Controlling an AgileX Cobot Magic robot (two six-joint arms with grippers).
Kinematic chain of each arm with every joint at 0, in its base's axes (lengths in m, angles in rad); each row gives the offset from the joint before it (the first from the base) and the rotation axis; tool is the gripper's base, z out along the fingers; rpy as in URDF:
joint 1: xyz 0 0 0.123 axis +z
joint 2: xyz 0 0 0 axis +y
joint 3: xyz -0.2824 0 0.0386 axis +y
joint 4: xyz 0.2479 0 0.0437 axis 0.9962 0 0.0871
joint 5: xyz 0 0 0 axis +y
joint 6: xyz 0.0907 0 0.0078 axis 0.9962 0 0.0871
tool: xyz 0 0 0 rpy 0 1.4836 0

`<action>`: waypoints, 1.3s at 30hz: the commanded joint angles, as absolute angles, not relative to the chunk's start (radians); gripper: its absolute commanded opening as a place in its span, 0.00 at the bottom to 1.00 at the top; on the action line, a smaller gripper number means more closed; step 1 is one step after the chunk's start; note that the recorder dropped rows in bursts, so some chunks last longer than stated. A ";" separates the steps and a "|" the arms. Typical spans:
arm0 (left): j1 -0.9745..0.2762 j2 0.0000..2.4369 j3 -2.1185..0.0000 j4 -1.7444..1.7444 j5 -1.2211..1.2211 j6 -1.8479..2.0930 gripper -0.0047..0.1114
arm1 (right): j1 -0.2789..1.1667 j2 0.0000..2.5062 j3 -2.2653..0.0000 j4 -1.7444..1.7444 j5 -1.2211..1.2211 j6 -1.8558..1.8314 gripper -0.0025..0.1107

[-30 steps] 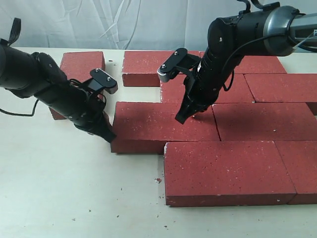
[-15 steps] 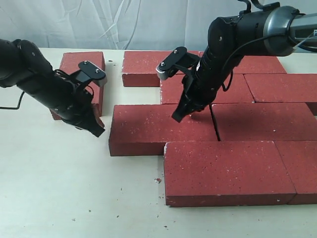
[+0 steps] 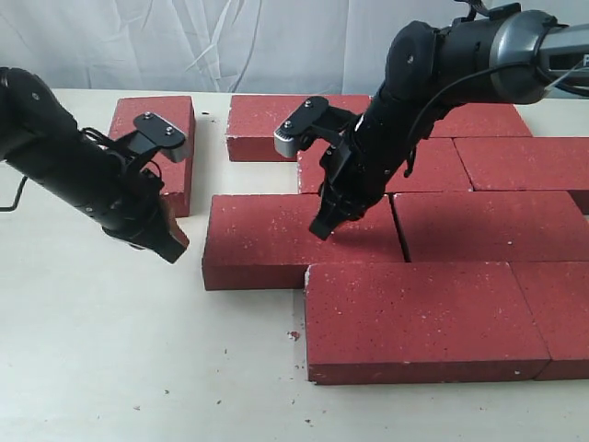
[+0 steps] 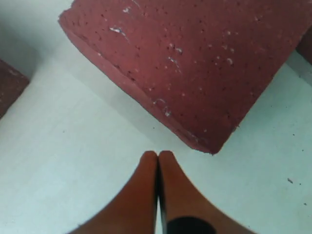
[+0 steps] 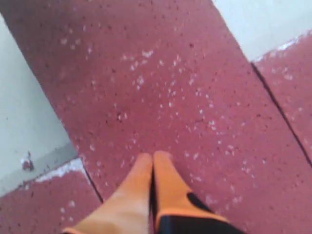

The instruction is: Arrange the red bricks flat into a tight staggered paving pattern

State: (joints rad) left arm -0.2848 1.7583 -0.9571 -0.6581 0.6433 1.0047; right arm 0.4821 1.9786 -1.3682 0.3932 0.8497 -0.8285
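**Both claws pinched closed and empty, paving part-laid**

Your left claw [image 3: 173, 249] has its fingers [image 4: 146, 185] pressed together with nothing between them. It hangs low over bare counter [image 3: 110, 350]. The mid-row brick [image 3: 294, 241] lies just off its tip toward the right arm, with a strip of counter between them. Behind this claw sits a lone brick [image 3: 156, 138], flat, apart from the rest and partly hidden by the arm.

Your right claw [image 3: 320, 227] is also fingers-together and empty. Its tip is at the top face of that same mid-row brick. I can't tell whether it is touching or just above.

- **Beside this claw, on the outer side:** a thin seam, then the neighbour brick [image 3: 488, 226].
- **In front of it:** the front brick [image 3: 414, 318] butts against the mid-row brick, with the joints staggered.
- **Behind it:** the back brick [image 3: 276, 124] lies flat, with only a thin seam between it and the mid-row brick.

All the red bricks in view lie flat.
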 commanded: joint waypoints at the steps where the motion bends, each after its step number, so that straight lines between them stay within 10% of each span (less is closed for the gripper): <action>1: -0.302 1.828 -0.995 -0.698 0.631 1.009 0.04 | 0.480 1.956 -1.372 0.323 0.907 -0.834 0.02; 39: -0.326 1.873 -1.028 -0.777 0.609 1.008 0.04 | 0.478 1.956 -1.372 0.323 0.860 -0.834 0.02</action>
